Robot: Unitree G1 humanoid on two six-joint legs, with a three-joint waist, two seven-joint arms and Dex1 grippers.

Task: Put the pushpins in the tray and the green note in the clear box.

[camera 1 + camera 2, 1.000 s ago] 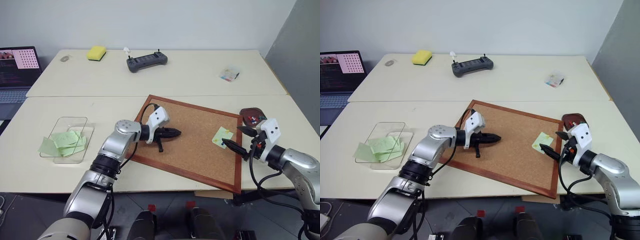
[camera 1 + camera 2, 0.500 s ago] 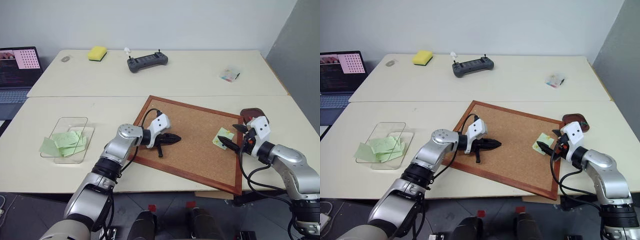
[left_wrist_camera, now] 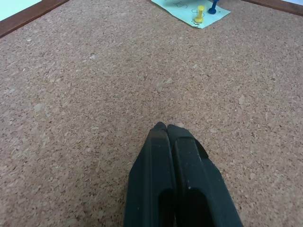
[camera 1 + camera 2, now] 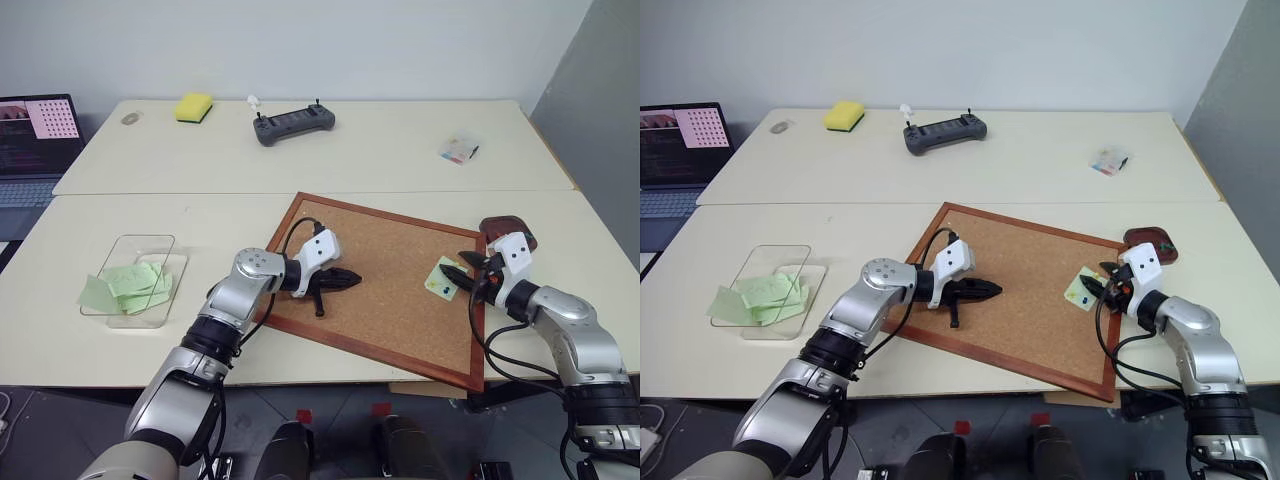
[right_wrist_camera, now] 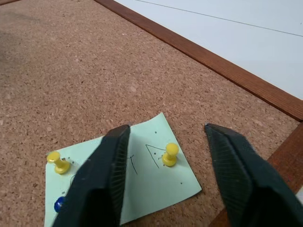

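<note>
Now right claw (image 5: 165, 177) parted, astride yellow pushpin (image 5: 169, 154) on green note (image 5: 142, 189), left claw (image 3: 166, 128) clenched, well apart.

The green note (image 5: 142, 182) bears a hand-drawn triangle and other pen marks, unreadable.

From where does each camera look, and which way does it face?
Head stereo pair: looks forward and down at the corkboard; both arms show.
Left wrist view: along the shut left pincer, over cork.
Right wrist view: along the open right pincer, at a yellow pushpin.
Shared: all show the green note.
</note>
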